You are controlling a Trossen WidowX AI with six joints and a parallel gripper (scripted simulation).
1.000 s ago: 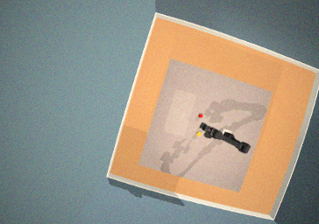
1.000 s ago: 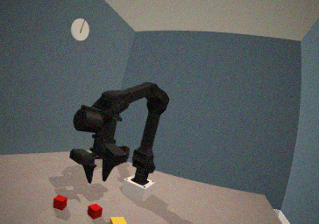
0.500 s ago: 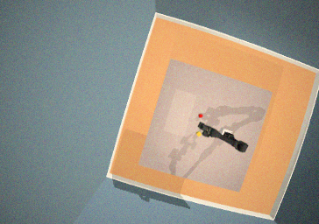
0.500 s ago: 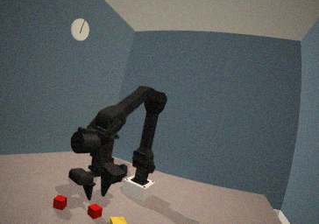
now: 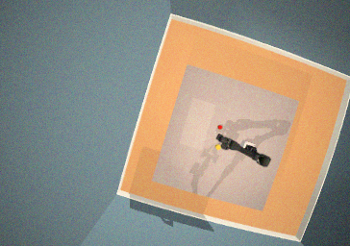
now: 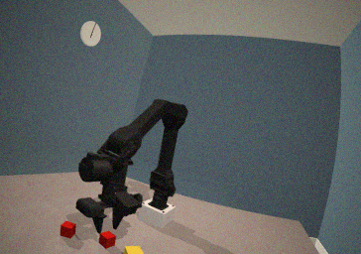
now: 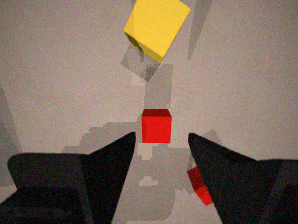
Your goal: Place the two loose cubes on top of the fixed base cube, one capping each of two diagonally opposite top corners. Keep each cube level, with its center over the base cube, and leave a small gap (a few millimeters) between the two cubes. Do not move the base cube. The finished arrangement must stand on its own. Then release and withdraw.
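Observation:
The yellow base cube (image 5: 218, 147) (image 6: 134, 250) (image 7: 157, 26) stands on the table and is cut off by the frame edge in the exterior view and in the wrist view. One loose red cube (image 6: 107, 239) (image 7: 156, 130) lies near it and is hidden under the arm in the top view. The other red cube (image 5: 219, 127) (image 6: 67, 229) (image 7: 201, 189) lies farther from the yellow one, partly behind the right finger in the wrist view. My gripper (image 6: 108, 229) (image 7: 161, 136) is open and empty. It points down above the nearer red cube, which shows between the fingertips in the wrist view.
The arm reaches over from its white base (image 5: 249, 145) (image 6: 158, 214). The grey table top (image 5: 173, 165) has an orange border (image 5: 144, 127) around it in the top view. Arm shadows fall across the table. A round clock (image 6: 90, 34) hangs on the wall.

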